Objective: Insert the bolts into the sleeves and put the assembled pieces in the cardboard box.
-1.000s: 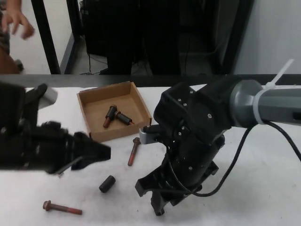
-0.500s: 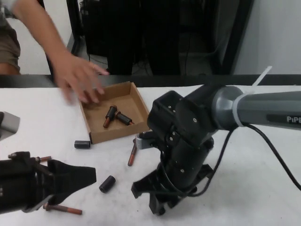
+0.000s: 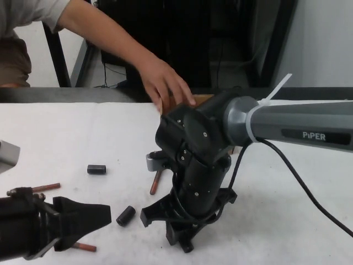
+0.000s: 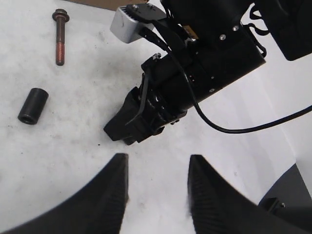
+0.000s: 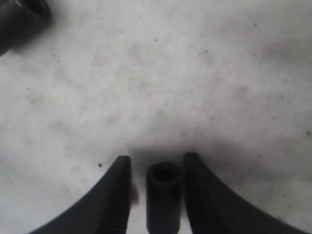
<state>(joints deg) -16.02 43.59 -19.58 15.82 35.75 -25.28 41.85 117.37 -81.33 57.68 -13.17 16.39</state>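
Right gripper [image 5: 157, 158] shifted left, straddling a short black hollow sleeve [image 5: 164, 195].

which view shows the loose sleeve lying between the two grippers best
The left wrist view: the sleeve lies whole, its open end showing. The high view has it whole but farther off; the right wrist view catches part of what is likely the same sleeve.

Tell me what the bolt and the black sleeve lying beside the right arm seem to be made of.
The bolt looks like metal, probably steel, with a dull reddish-brown coating or rust: flanged hex head, thread toward the shank's end. The sleeve is matte black, possibly blackened metal or hard plastic; its smooth wall and clean bore edge fit either.
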